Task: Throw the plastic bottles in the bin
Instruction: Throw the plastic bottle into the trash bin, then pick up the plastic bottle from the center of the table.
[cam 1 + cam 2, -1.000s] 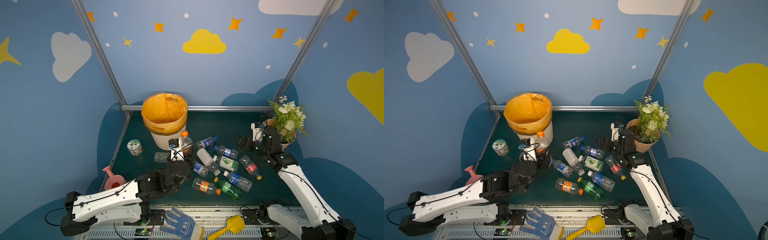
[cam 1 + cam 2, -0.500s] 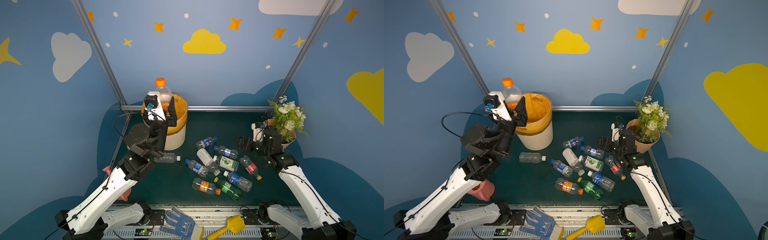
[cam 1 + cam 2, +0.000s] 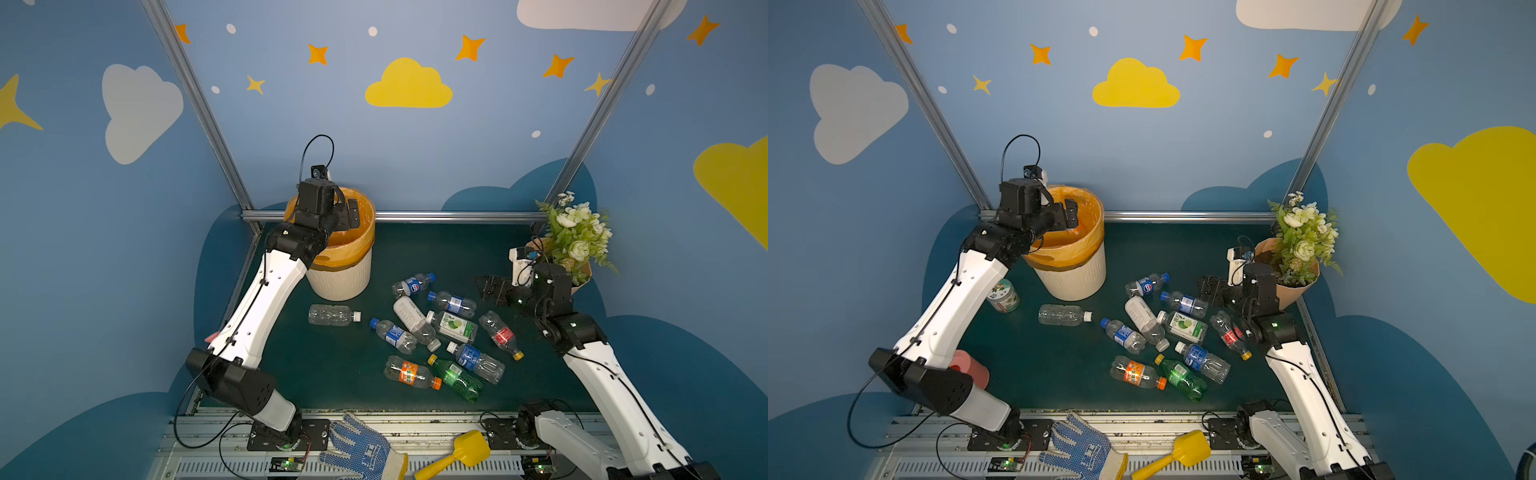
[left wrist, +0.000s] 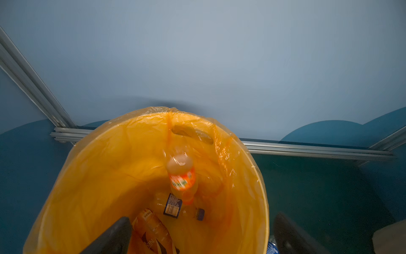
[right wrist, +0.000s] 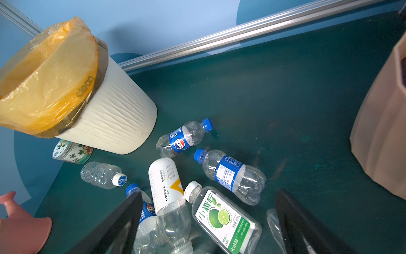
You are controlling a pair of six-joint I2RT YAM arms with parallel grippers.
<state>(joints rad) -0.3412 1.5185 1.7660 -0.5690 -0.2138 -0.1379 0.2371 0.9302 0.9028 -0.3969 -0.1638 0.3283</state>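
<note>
The bin (image 3: 340,278), the largest thing on the dark green table (image 3: 324,374), is standing at the back corner. Its orange liner (image 4: 98,176) is folded over the rim so that the mouth is gaping upward for drops from above. In the left wrist view it is holding at least 3 bottles: a brown one (image 4: 153,228) and a dark-labelled one (image 4: 173,205) lying on the bottom, and an orange-labelled bottle (image 4: 182,178) showing blurred above them, probably falling. The left gripper (image 3: 347,214) is hanging over that mouth with its fingers (image 4: 109,237) spread wide and gripping nothing. The flower pot (image 3: 1296,286) is holding only a bouquet (image 3: 575,232) and is standing aside at the right edge. The right gripper (image 3: 492,286) is hovering beside it, fingers likewise wide and empty, pointing at the pile, likely to take the next one. 10 plastic bottles (image 3: 453,326) are lying on their sides between bin and pot, 1 clear one (image 3: 332,314) apart near the bin. The small jar (image 3: 1003,296) is sitting just beside the bin.
</note>
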